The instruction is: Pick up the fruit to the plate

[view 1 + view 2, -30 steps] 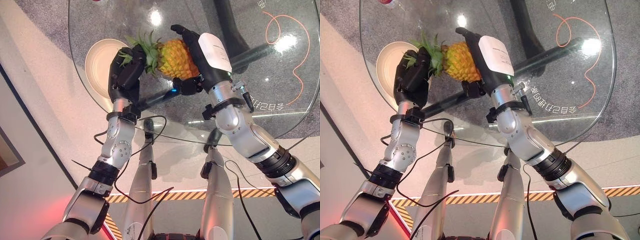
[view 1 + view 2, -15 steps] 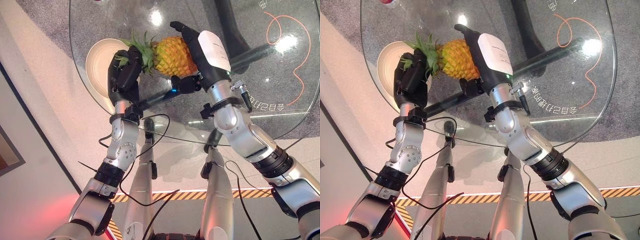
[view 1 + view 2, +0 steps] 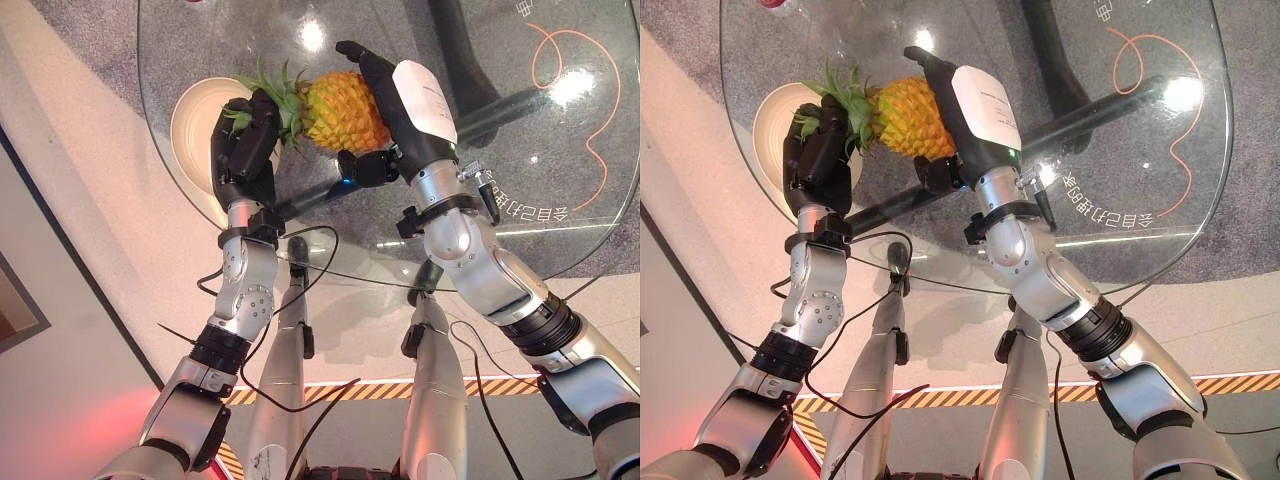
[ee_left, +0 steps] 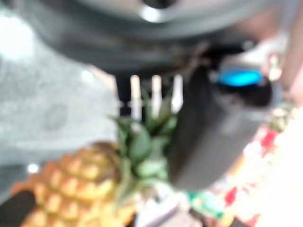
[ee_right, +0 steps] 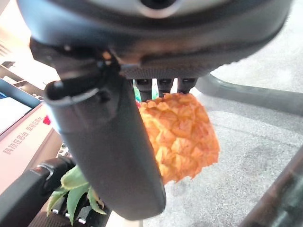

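Observation:
A yellow pineapple [image 3: 340,108] with a green crown [image 3: 272,92] hangs above the glass table, carried between both hands. My right hand [image 3: 412,145] wraps its body, fingers over the far side and thumb [image 5: 113,146] under the near side. My left hand [image 3: 245,155] is curled round the crown, its thumb [image 4: 208,142] beside the leaves [image 4: 142,146]. The cream plate [image 3: 192,115] lies on the table's left part, and the crown's tips reach over its right rim.
The round glass table [image 3: 520,235] rests on dark crossed bars [image 3: 500,100] seen through it. An orange line [image 3: 592,130] curls on the table top at the far right. A red object [image 3: 775,3] sits at the far left edge. Striped tape [image 3: 500,385] marks the near floor.
Both hands still hold the pineapple about where it was, and its crown still overlaps the plate's rim.

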